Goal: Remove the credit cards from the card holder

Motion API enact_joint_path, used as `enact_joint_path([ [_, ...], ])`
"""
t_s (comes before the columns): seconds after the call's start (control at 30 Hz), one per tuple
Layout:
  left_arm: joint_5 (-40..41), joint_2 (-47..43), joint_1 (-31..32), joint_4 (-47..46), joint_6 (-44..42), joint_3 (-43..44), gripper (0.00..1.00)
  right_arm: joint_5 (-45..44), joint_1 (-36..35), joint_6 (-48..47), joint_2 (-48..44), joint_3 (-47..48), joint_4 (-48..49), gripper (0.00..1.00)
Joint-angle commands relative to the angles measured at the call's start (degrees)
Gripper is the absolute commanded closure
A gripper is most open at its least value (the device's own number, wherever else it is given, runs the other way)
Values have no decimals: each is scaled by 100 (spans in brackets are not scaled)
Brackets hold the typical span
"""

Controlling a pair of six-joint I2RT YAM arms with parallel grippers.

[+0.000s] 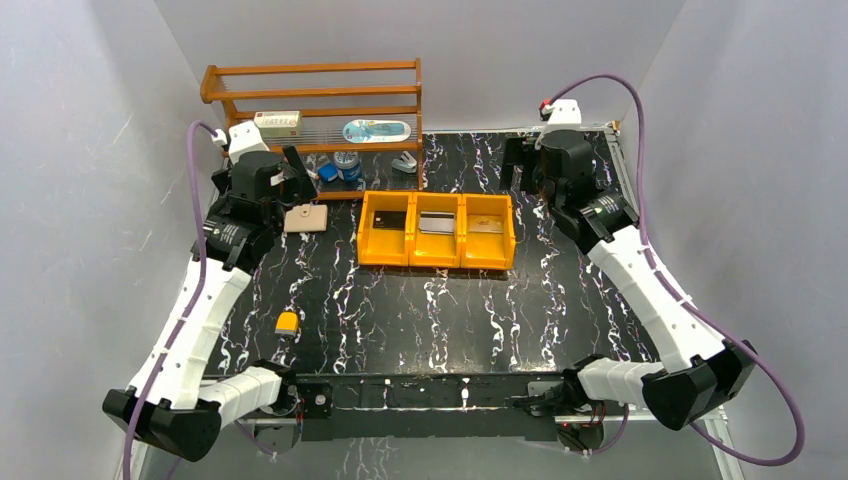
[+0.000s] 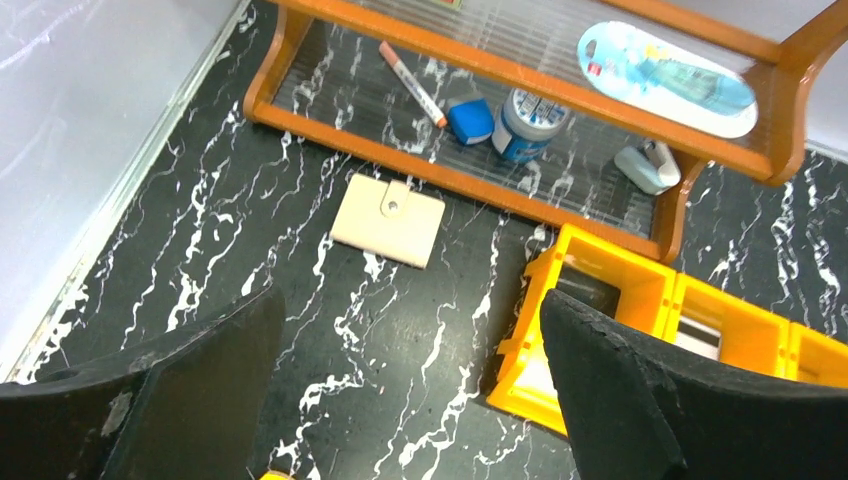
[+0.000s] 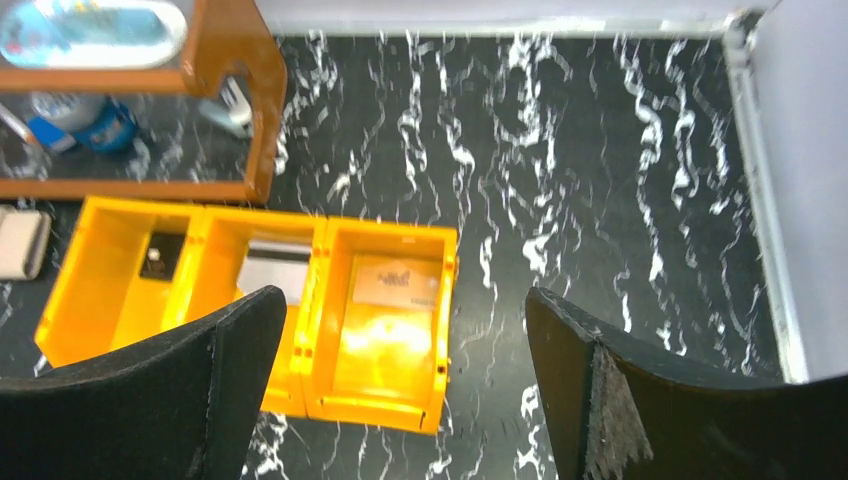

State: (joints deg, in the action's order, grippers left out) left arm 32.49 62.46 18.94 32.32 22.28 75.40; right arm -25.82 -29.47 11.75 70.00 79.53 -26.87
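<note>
You look finished, as three credit cards [image 1: 437, 223] lie one per compartment in the orange tray [image 1: 437, 262], the card holder [image 2: 388, 221] rests closed beside the shelf [image 1: 315, 95], and left gripper [image 2: 410, 305] and right gripper [image 3: 405, 300] gape empty

On my right wrist view the card holder [image 3: 20, 245] is cut by the left edge; it lies closed, so its inside is hidden. The orange tray [image 2: 525, 345] runs off my left wrist view's right edge. Print on the brownish card [image 3: 395, 280] is unreadable.
</note>
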Motion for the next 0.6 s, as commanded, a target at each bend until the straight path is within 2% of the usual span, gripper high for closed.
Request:
enact_joint_path([
  [0.0, -368, -154, -257, -292, -10, -366, 2, 1011, 394, 294, -95, -512, 303, 2],
  [0.23, -1079, -81, -713, -391, 55, -1053, 2, 2395, 933, 601, 48, -1395, 291, 2],
  [0.57, -2695, 677, -1212, -394, 243, -1438, 2, 2126, 712, 1030, 662, -1408, -286, 2],
])
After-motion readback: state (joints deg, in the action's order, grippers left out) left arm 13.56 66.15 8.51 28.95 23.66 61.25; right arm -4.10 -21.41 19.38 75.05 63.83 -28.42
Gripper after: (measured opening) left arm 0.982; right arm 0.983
